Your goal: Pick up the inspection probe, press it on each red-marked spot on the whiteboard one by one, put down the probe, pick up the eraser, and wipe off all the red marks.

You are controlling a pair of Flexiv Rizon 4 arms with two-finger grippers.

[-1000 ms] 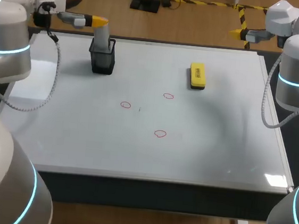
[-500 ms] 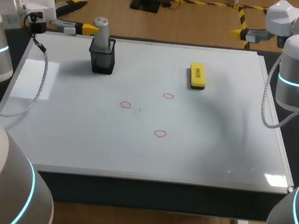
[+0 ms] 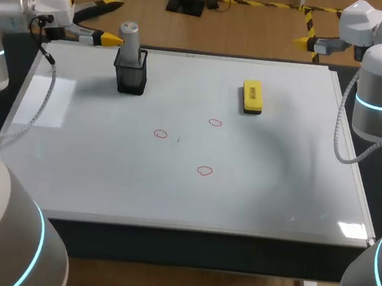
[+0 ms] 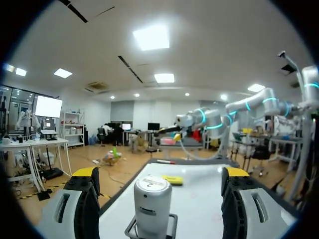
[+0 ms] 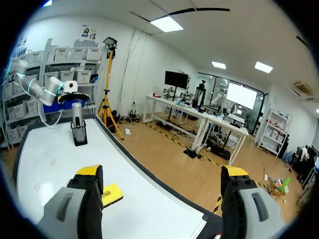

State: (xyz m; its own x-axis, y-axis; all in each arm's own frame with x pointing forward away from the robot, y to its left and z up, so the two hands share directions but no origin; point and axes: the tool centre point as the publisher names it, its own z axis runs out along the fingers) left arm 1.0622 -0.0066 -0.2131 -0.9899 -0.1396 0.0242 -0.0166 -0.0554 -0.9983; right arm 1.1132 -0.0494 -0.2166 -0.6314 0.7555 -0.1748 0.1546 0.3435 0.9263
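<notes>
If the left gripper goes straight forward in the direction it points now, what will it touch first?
The left gripper would most likely meet the probe first: it stands in its black holder, straight ahead of the open fingers. The gap to it is hard to judge.

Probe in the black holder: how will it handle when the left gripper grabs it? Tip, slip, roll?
The probe looks rigid, smooth and round, so it may slip in a weak pinch and would probably roll if laid flat. It stands upright in the holder, which looks light; lifting off-axis could drag or tip it.
</notes>
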